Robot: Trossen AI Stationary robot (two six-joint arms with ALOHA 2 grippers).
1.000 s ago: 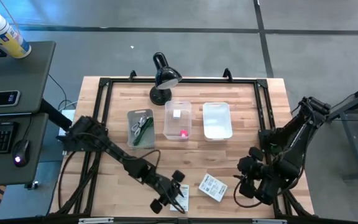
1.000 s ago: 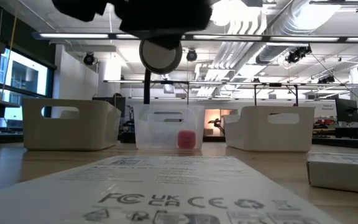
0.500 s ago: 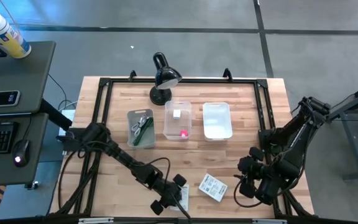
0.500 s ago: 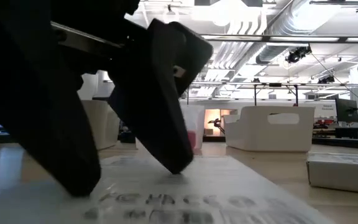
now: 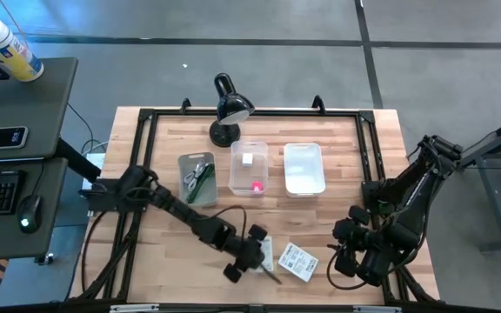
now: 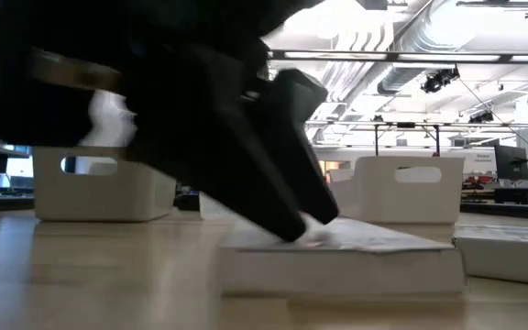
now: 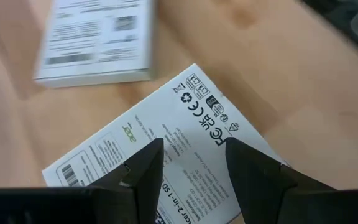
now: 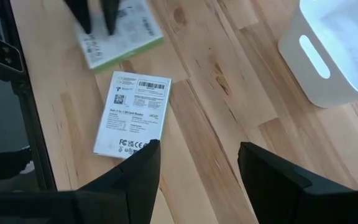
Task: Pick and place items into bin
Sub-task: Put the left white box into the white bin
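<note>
Two white printed packets lie flat near the table's near edge. My left gripper (image 5: pixel 259 258) (image 7: pixel 194 149) stands open over the left packet (image 5: pixel 265 254) (image 7: pixel 166 143). The second packet (image 5: pixel 298 261) (image 8: pixel 132 115) lies just to its right. My right gripper (image 5: pixel 348 254) (image 8: pixel 197 155) waits open at the near right, above bare wood. The grey bin (image 5: pixel 197 178) holds cords and the green stick. The clear bin (image 5: pixel 249 167) holds the white block and the pink cube. My left gripper has both fingertips (image 6: pixel 305 225) set down on the printed top face (image 7: pixel 194 118) of the left packet. It comes from above, slanting, with the fingers spread apart and not pinching. The packet lies flat on the table under them.
A white bin (image 5: pixel 303 168) stands to the right of the clear one. The black desk lamp (image 5: pixel 227 109) stands at the far edge behind the bins. A black frame runs around the table top (image 5: pixel 355 139). Bare wood lies between the bins and the packets.
My left gripper has come down onto the left packet and moved toward the far edge and a little to the right. The packet slid along the table with it, away from the near edge, and now lies close beside the second packet.
</note>
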